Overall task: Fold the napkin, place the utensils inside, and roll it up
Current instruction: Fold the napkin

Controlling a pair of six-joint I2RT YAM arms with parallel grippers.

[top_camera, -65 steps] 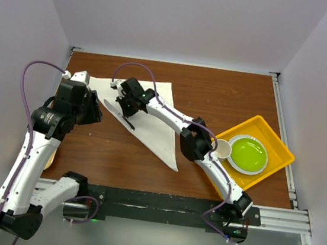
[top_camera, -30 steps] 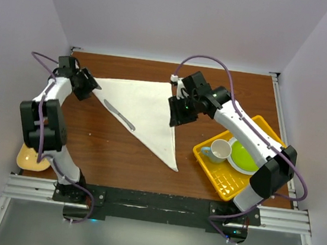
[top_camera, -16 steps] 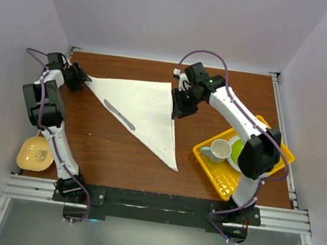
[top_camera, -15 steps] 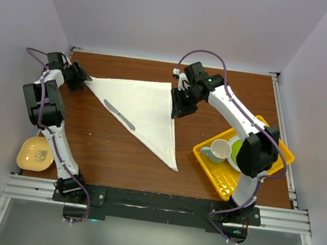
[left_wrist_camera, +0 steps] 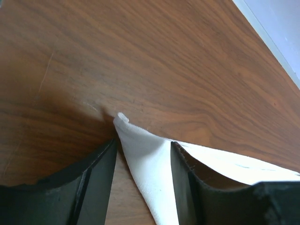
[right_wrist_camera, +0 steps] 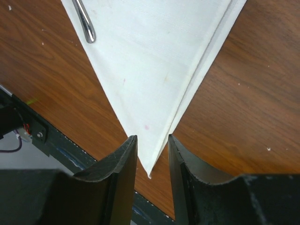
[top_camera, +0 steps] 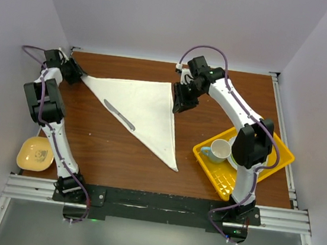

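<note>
White napkin [top_camera: 154,103]: lies folded into a triangle, flat on the brown tabletop [top_camera: 116,164]; runs its long far edge from left to right and narrows to a tip toward the near rail; shows doubled layers along the right edge in the right wrist view. On the cloth, left of middle, knife [top_camera: 119,115]: rests slantwise and uncovered, wholly within the triangle, well apart from both grippers. At the far left corner, left gripper [left_wrist_camera: 143,143]: sits low at the tabletop with jaws apart, one finger on each side of the slightly curled corner tip; straddles the cloth without being closed on it. By the far right corner, right gripper [right_wrist_camera: 152,138]: hangs raised above the napkin with jaws narrowly apart and holds nothing; frames the near tip of the triangle, down on the tabletop, in the gap between its fingers in its own camera; touches no cloth as far as can be told. Right of the napkin and apart from it, yellow tray [top_camera: 221,183]: stands on the tabletop under the right arm's links; holds a white mug [top_camera: 220,148] at its left side. At the near left, well apart from the cloth, yellow bowl [top_camera: 35,153]: sits just beside the left arm.
</note>
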